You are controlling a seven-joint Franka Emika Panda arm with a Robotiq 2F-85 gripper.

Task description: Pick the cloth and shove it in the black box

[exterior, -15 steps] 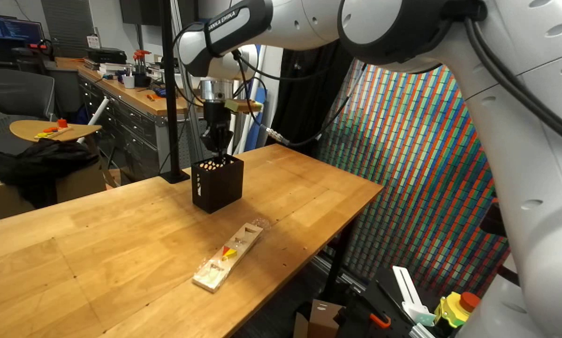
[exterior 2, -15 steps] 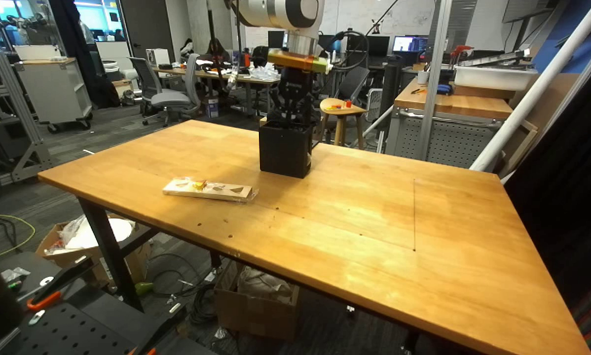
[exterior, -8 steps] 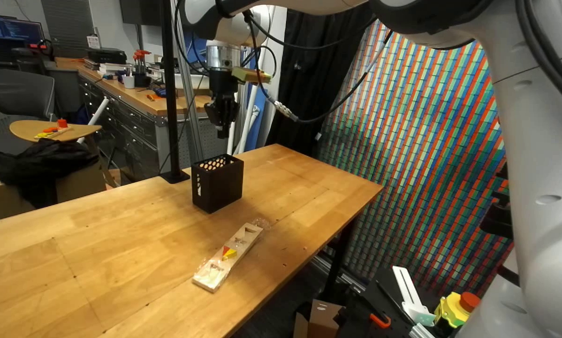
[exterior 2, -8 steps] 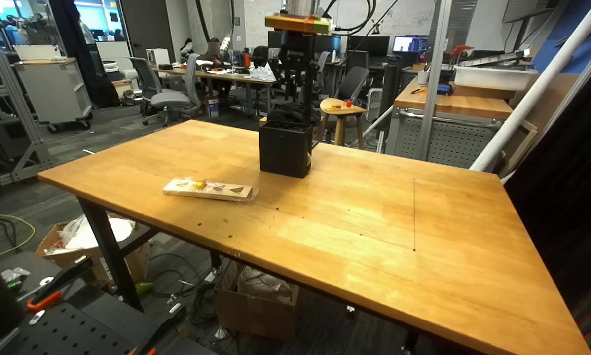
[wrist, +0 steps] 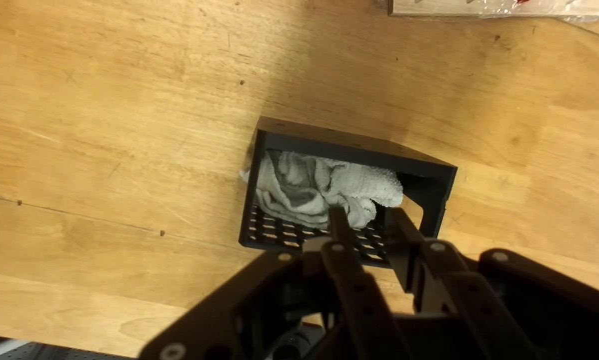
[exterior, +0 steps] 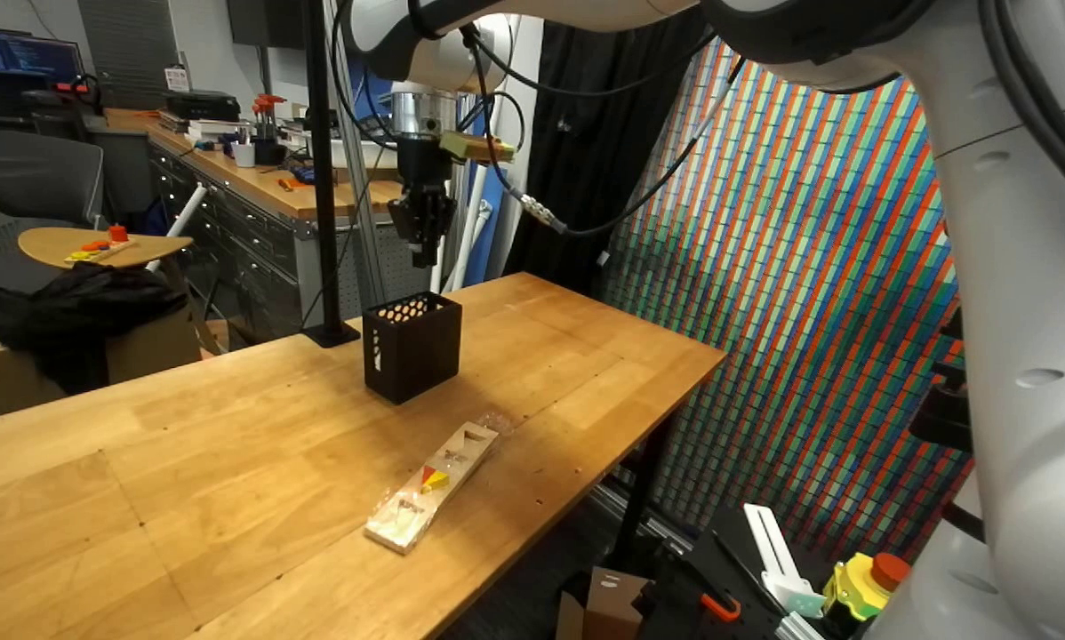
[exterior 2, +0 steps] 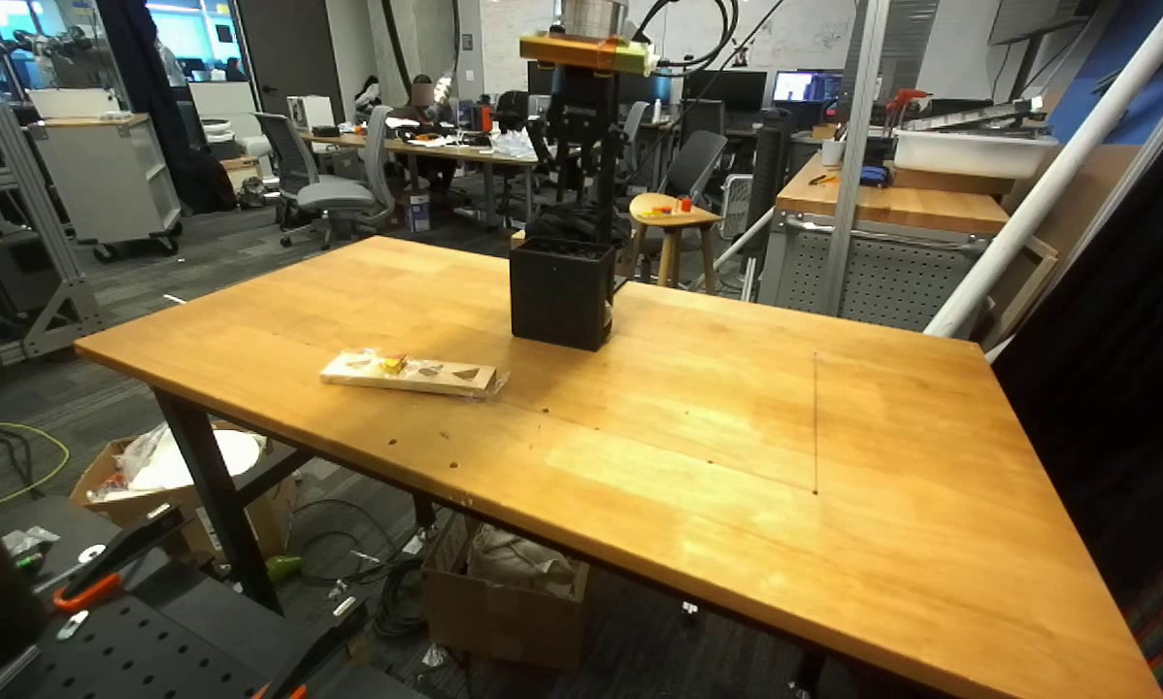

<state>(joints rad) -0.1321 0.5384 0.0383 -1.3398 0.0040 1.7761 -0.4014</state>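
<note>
Crumpled white terry cloth (wrist: pixel 329 187) sits inside the black rectangular plastic-looking box (wrist: pixel 349 150); I'd guess only retreat remains, the black metal claw (wrist: pixel 366 214) hanging above, parted, empty

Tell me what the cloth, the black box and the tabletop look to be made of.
The cloth seems matte cotton terry, by its nubbly surface and loose folds. The black box is likely plastic, though painted metal is possible: its walls are evenly dull. The tabletop looks like wood, probably sealed, as grain and joined strips show under a soft sheen.
</note>
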